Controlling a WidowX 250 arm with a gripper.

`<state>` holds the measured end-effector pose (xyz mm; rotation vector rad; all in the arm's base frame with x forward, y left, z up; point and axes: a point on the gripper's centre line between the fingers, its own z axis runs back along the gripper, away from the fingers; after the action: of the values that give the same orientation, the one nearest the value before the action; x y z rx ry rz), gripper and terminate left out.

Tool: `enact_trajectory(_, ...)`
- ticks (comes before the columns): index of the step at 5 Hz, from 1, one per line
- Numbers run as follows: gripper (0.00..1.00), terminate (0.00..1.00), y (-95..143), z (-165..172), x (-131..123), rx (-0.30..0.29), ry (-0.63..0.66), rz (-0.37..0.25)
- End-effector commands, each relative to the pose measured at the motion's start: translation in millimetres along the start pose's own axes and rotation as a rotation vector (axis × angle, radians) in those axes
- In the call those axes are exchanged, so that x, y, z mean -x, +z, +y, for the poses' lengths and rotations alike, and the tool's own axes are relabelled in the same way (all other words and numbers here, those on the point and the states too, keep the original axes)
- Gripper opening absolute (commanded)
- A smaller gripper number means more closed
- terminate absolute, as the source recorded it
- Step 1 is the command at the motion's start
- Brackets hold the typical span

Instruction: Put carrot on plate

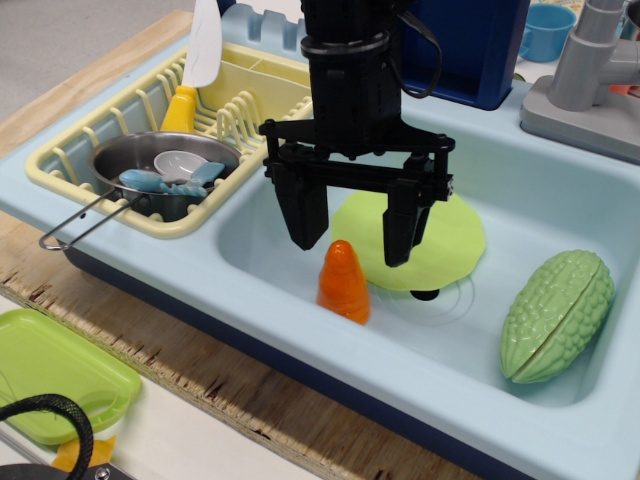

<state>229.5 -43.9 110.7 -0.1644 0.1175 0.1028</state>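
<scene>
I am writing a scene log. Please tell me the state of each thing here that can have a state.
hand: open, above the carrot, holding nothing
carrot: upright in the sink, beside the plate, not on it
plate: flat in the sink, nothing on it
gourd: lying at the sink's right side
pan: in the drying rack, holding small items

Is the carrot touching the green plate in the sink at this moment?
Cannot tell. In the only view, the carrot stands upright just left of the plate, their outlines nearly meeting, but the camera sees that spot at a slant, so neither contact nor gap shows plainly.
</scene>
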Motion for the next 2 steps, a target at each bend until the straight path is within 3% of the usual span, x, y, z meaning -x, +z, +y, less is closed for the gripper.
enact_trajectory(1,1.0,0.0,0.0,0.0,0.0,0.0,0.0,0.0)
enact_trajectory(2,1.0,0.0,-7.5,-0.4,5.6,-0.012,-0.009,0.032)
